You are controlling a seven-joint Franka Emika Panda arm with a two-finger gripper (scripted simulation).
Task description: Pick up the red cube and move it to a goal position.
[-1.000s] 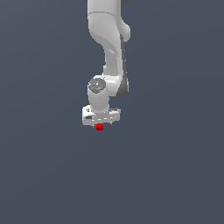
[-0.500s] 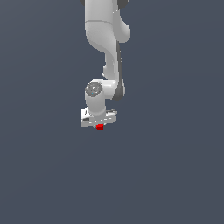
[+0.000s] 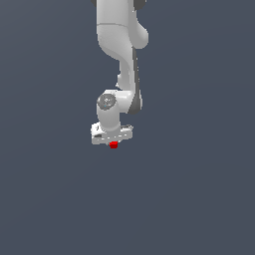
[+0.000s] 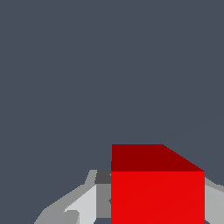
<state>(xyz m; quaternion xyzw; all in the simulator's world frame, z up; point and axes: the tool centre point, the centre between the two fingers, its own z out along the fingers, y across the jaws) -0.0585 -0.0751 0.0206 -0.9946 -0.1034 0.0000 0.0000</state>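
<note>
The red cube [image 3: 113, 145] is tiny and bright red. It sits just under the white hand of my gripper [image 3: 113, 144], at the middle of the exterior view. In the wrist view the red cube [image 4: 157, 188] fills the space between my grey fingers [image 4: 83, 203], which press against its sides. The gripper [image 4: 153, 205] is shut on the cube. The fingertips are mostly hidden behind the cube and the hand in the exterior view.
The white arm [image 3: 119, 55] comes down from the exterior view's top. A plain dark grey surface [image 3: 199, 189] lies all around, with no other objects in view.
The arm and the held cube have hardly moved. The grip on the cube is unchanged.
</note>
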